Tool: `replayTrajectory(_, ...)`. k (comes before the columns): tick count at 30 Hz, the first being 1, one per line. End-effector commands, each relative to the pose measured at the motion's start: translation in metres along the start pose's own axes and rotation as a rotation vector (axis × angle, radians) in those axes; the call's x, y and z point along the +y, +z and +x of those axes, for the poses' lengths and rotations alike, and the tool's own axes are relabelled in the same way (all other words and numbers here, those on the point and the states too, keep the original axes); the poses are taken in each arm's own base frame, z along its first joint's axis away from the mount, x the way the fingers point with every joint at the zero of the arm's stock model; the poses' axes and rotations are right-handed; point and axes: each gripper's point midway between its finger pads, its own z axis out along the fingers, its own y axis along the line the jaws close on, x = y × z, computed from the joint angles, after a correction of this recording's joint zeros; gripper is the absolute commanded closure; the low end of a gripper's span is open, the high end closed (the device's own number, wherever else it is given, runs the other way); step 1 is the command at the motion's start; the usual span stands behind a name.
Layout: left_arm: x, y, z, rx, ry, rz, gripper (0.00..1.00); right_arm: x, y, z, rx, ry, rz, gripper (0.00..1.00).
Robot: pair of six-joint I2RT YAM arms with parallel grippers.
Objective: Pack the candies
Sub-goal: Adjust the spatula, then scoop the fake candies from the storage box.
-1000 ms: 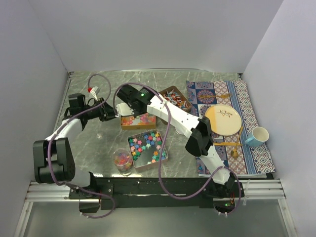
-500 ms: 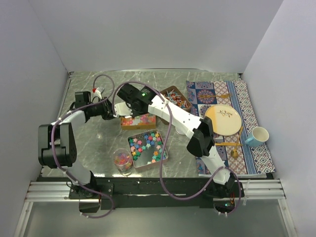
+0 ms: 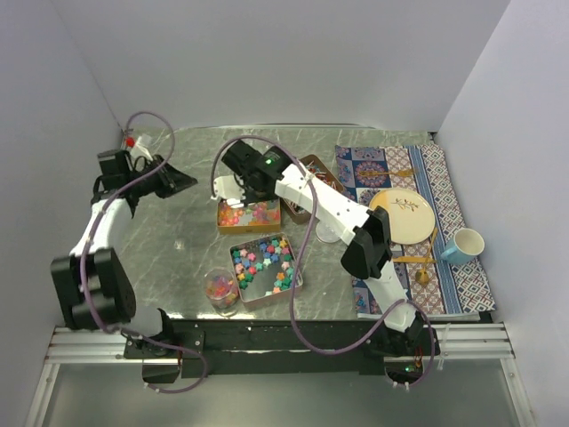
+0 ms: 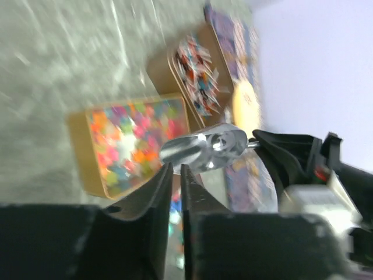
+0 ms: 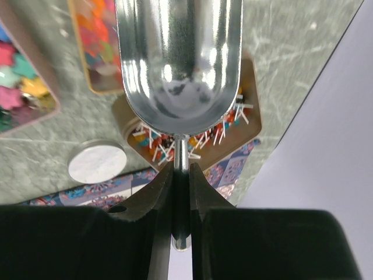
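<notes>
Candies [image 5: 96, 46] below scoop [image 5: 178, 64] clamped in right jaws; left jaws seemingly near-shut, empty.

one overhead view, two wrist close-ups

White-and-black arms [image 3: 324, 206], purple cables [image 3: 298, 267]

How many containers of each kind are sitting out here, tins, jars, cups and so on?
Tins: 3
Jar: 1
Cup: 1
Plate: 1
Scoop: 1
Total: 7
</notes>
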Motion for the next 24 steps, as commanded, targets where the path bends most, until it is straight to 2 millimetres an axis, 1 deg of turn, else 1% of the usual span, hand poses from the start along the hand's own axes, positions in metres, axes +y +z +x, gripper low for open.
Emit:
replayTrajectory(1,0.019,-0.018,-0.005,-0.123,0.103,-0.197,0.88,0.001,0.018,0.025,0.090,-0.012,-0.028,1.00)
replayTrajectory(2,0.037,-0.019,-0.003,-0.138,0.075,-0.267,0.94,0.002,0.021,0.028,0.103,-0.019,-0.034,1.00)
replayTrajectory(3,0.052,-0.016,0.006,-0.118,0.033,-0.303,0.96,0.004,0.025,0.032,0.119,-0.040,-0.048,1.00)
replayTrajectory(4,0.067,-0.015,0.019,-0.092,-0.014,-0.333,0.99,0.007,0.027,0.036,0.142,-0.059,-0.058,1.00)
replayTrajectory(7,0.087,-0.007,0.036,-0.077,-0.072,-0.347,0.99,0.011,0.037,0.046,0.192,-0.110,-0.080,1.00)
replayTrajectory(9,0.097,-0.004,0.040,-0.064,-0.086,-0.364,0.99,0.011,0.042,0.053,0.235,-0.143,-0.082,1.00)
replayTrajectory(10,0.098,-0.002,0.037,-0.062,-0.085,-0.366,0.99,0.010,0.044,0.054,0.242,-0.153,-0.082,1.00)
replayTrajectory(11,0.103,-0.002,0.040,-0.047,-0.102,-0.381,0.99,0.011,0.050,0.056,0.259,-0.164,-0.089,1.00)
replayTrajectory(12,0.109,0.001,0.042,-0.031,-0.117,-0.393,0.99,0.006,0.049,0.056,0.276,-0.178,-0.073,1.00)
replayTrajectory(13,0.111,0.002,0.042,-0.027,-0.122,-0.393,0.99,0.004,0.052,0.058,0.295,-0.189,-0.068,1.00)
replayTrajectory(14,0.114,0.004,0.043,-0.020,-0.131,-0.398,0.99,0.007,0.060,0.058,0.316,-0.202,-0.078,1.00)
replayTrajectory(16,0.119,0.007,0.048,-0.009,-0.162,-0.400,0.99,-0.002,0.061,0.059,0.340,-0.204,-0.054,1.00)
replayTrajectory(17,0.120,0.009,0.049,-0.006,-0.167,-0.399,0.99,0.000,0.069,0.060,0.363,-0.215,-0.060,1.00)
replayTrajectory(18,0.121,0.012,0.052,0.002,-0.171,-0.398,0.99,-0.004,0.070,0.062,0.382,-0.222,-0.048,1.00)
replayTrajectory(19,0.121,0.015,0.057,0.013,-0.178,-0.399,0.99,-0.008,0.072,0.062,0.401,-0.228,-0.025,1.00)
replayTrajectory(20,0.121,0.017,0.059,0.020,-0.180,-0.396,0.99,-0.008,0.077,0.062,0.411,-0.237,-0.023,1.00)
replayTrajectory(21,0.120,0.023,0.066,0.042,-0.182,-0.389,0.99,-0.011,0.077,0.061,0.414,-0.244,-0.012,1.00)
replayTrajectory(23,0.116,0.030,0.072,0.070,-0.193,-0.370,0.99,-0.015,0.082,0.059,0.435,-0.261,0.013,1.00)
replayTrajectory(24,0.116,0.036,0.080,0.095,-0.200,-0.366,0.99,-0.017,0.083,0.055,0.431,-0.274,0.020,1.00)
